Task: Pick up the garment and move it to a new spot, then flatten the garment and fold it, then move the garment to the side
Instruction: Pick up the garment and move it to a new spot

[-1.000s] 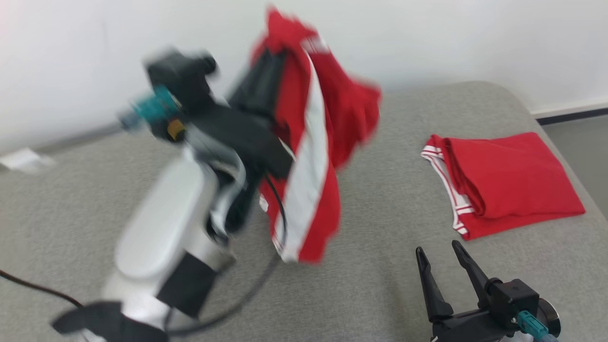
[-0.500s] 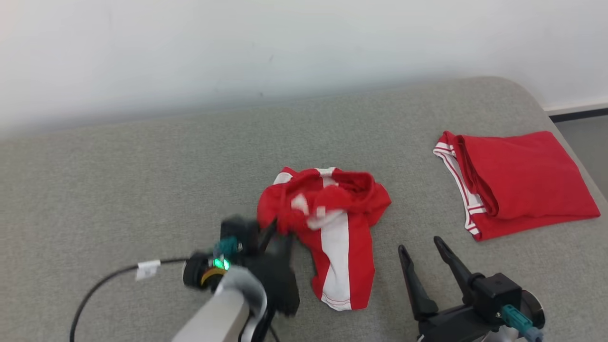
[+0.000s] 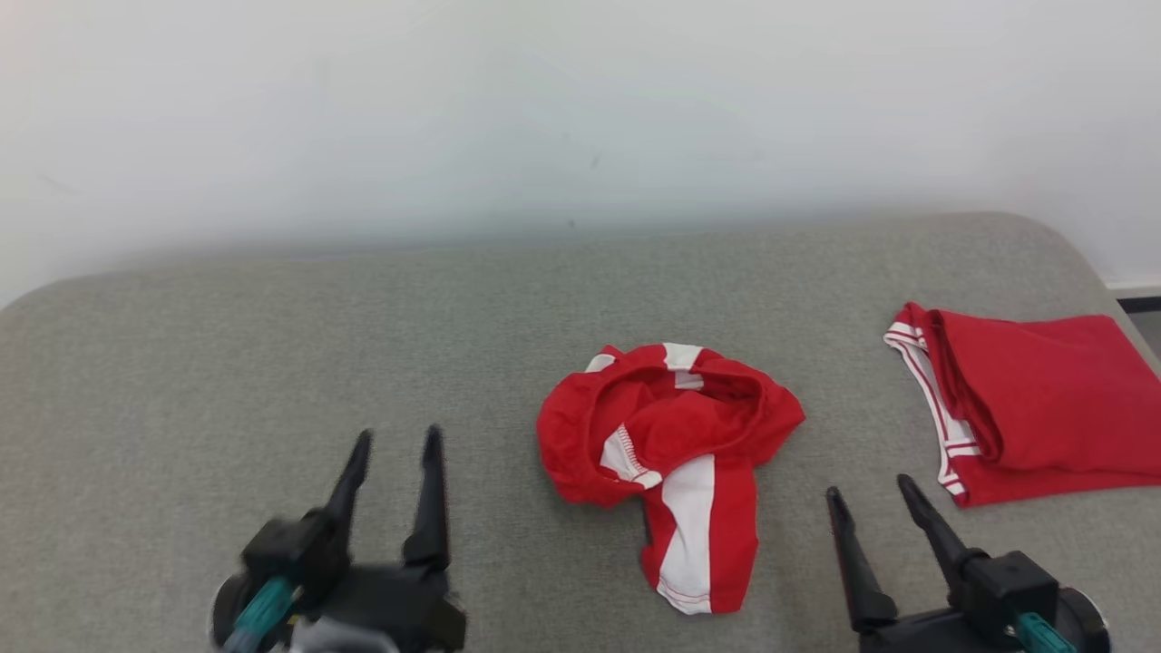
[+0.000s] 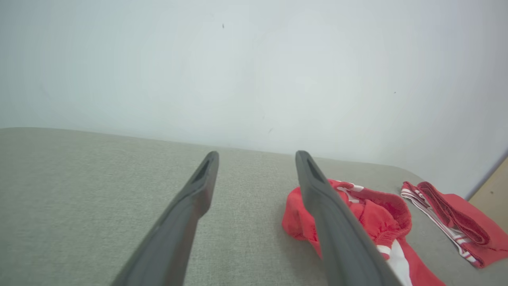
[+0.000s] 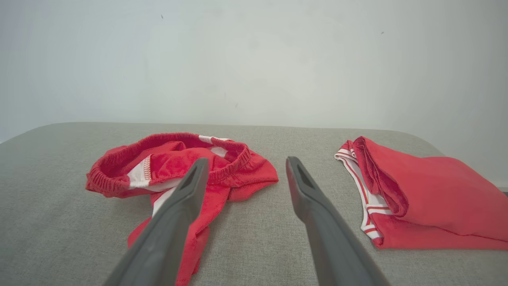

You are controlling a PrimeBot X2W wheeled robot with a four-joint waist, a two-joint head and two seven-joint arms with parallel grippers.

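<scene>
You have the red shorts (image 3: 671,435) with the white side stripe lying crumpled near the middle of the grey fabric-covered worktop (image 3: 272,345), waistband bunched open on the far side and one leg trailing toward the near edge. Your left end effector (image 3: 397,433) sits at the near left, fingers spread apart and holding nothing, clear of the shorts. Your right end effector (image 3: 869,487) sits at the near right, just beside the trailing leg, also spread wide and empty. To the far right lies a folded red garment (image 3: 1043,399) with white-striped trim, well apart from the shorts.
</scene>
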